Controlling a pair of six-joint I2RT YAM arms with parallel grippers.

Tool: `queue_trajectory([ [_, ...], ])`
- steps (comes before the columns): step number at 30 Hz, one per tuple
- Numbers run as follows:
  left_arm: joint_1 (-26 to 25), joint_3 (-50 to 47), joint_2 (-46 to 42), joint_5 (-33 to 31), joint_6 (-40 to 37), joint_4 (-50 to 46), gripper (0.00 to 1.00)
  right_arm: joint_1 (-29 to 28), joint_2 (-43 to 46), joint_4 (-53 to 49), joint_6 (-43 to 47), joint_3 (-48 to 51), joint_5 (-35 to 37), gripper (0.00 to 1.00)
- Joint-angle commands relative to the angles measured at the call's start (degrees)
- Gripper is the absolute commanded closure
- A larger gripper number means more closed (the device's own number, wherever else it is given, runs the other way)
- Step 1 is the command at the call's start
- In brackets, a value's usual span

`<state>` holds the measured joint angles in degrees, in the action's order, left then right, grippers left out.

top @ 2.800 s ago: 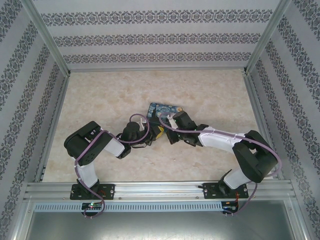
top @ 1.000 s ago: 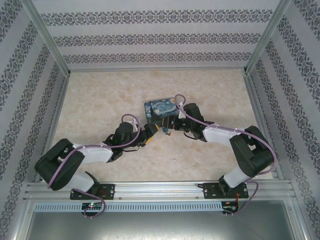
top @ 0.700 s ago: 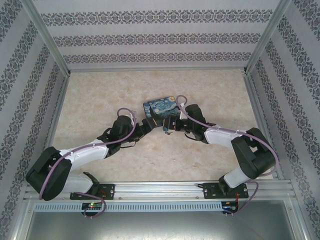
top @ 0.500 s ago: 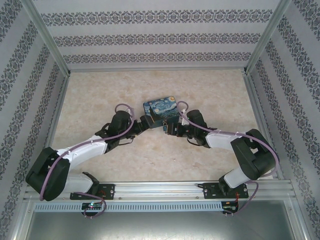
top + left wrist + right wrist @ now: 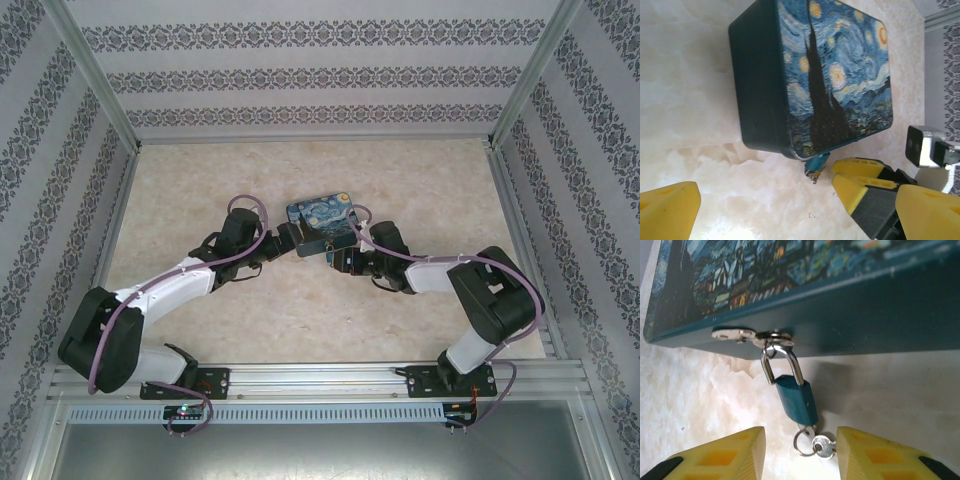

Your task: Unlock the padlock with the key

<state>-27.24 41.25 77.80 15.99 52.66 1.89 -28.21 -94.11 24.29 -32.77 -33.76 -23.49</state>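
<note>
Box sitting mid-worktop, padlock lying out from its near wall

The box [image 5: 322, 222] is sitting around the middle of the worktop [image 5: 200, 180], well apart from every edge. The padlock [image 5: 796, 400] is hanging from the hasp [image 5: 747, 335] on the box's near wall, with the key [image 5: 824, 446] lying at its lower end. The right gripper [image 5: 799, 440] is straddling that end, one finger on each side. The left gripper [image 5: 287, 240] is standing just beside the box's left near corner, fingers spread wide.

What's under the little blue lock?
A small ring and the key lie just below the padlock. The keyhole is hidden, so I can't tell if the key is in it.
</note>
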Motion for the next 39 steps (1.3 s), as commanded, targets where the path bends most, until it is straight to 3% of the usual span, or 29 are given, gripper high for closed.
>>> queue_trajectory([
  [1,0.5,1.1,0.6,0.0,-1.5,-1.9,0.0,0.7,-1.8,2.5,1.4,-2.1,-1.1,0.58],
  [16,0.7,1.5,2.8,0.6,-1.1,-1.0,0.0,0.7,-6.5,4.5,0.6,-3.7,-3.0,0.58],
  [33,1.3,1.9,4.7,1.5,-1.0,0.6,0.0,0.1,-7.8,8.1,-1.8,-3.2,-4.8,0.67],
  [39,1.5,1.9,4.6,1.5,-1.1,0.6,0.0,-0.2,-8.1,7.8,-1.8,-2.9,-4.5,0.83],
])
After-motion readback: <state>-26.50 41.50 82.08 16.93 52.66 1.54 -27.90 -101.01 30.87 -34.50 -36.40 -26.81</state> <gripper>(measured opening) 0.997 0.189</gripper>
